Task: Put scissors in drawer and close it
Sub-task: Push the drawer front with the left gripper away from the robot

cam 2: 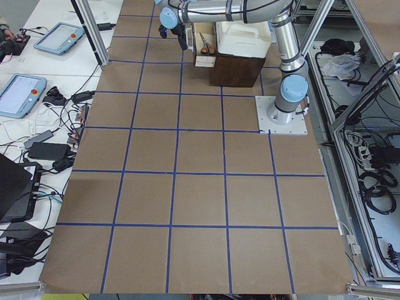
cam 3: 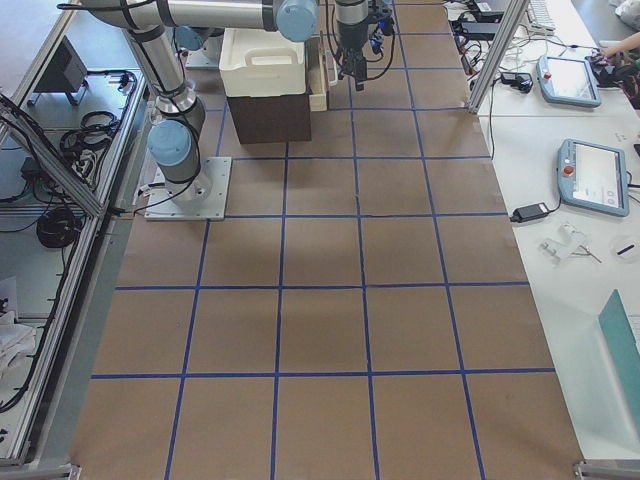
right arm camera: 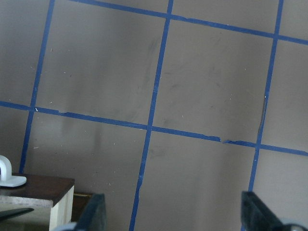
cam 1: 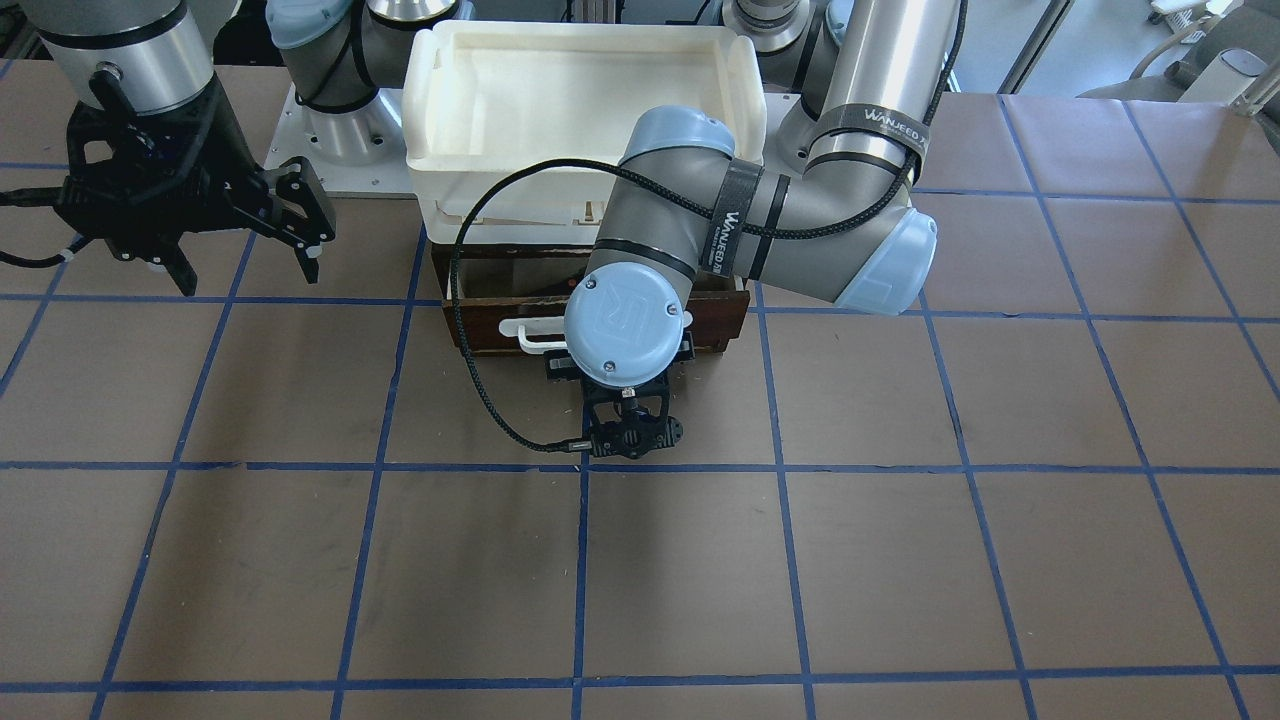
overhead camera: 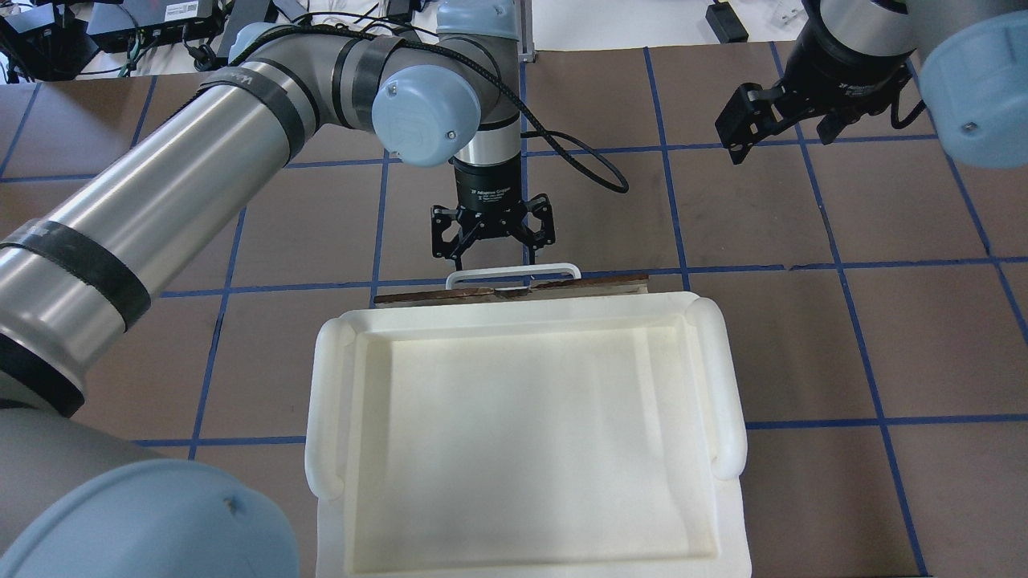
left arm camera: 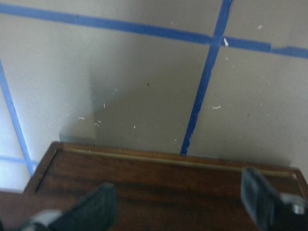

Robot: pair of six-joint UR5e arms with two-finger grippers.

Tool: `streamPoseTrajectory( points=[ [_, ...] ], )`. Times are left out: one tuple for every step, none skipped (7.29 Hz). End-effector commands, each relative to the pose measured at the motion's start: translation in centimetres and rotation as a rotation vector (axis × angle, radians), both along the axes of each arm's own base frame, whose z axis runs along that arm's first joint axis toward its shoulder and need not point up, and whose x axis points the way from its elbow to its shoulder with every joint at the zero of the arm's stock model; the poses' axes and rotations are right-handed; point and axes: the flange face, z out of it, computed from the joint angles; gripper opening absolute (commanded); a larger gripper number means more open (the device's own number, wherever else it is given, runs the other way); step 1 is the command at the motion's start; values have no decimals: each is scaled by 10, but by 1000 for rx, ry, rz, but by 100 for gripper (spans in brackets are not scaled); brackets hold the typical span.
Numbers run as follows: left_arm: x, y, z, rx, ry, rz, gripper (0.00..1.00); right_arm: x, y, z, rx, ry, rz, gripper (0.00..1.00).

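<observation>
Left gripper [overhead camera: 495,261]: jaws apart and holding nothing. It points down, just off the outer face of the drawer [cam 1: 480,325], with the fingertips close over the white handle [overhead camera: 554,266].
Right gripper [cam 1: 245,262]: jaws apart and empty, hanging well off to the side of the left gripper, above bare table [cam 1: 900,560].
Scissors [cam 2: 205,44]: lying inside the drawer, behind the front panel on the far side from the left gripper. Only the left side view and, in part, the right wrist view show them; elsewhere the arm or the tray [overhead camera: 514,315] hides them.
Drawer state: part-way out, with pale interior visible behind the dark front. By my reading, closing it is all that is left.
Risk, skewed push: the gripper sits towards one end of the handle, so an off-centre push could twist the drawer and jam it in its case.
Risk, fingers: the spread jaws could straddle or hook the handle instead of pressing the panel, and then slip or drag it back out.
Risk, scissors: I cannot tell how high they sit. If a loop stands proud it could catch under the case edge.
Risk, cable [cam 1: 462,330]: the left arm's black cable loops across the drawer front beside the gripper and might get pinched or snag the handle.
In the way: nothing lies between the gripper and the drawer front. The tray sits on the case above and overhangs the opening.
</observation>
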Motion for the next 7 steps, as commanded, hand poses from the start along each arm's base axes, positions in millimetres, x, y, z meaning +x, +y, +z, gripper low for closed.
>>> streamPoseTrajectory(
  points=[
    [-1,0,2,-6,3,1,100,0,0,0,0,0,2,100],
    [0,2,4,-6,2,1,100,0,0,0,0,0,0,100],
    [-2,12,4,30,-10,-5,100,0,0,0,0,0,0,100],
    [1,24,12,83,-21,-17,100,0,0,0,0,0,0,100],
    [-5,32,11,102,-29,-31,100,0,0,0,0,0,0,100],
    [-7,35,-4,127,-45,-23,100,0,0,0,-2,0,0,100],
    [-7,35,-9,136,-48,-20,100,0,0,0,0,0,2,100]
  ],
)
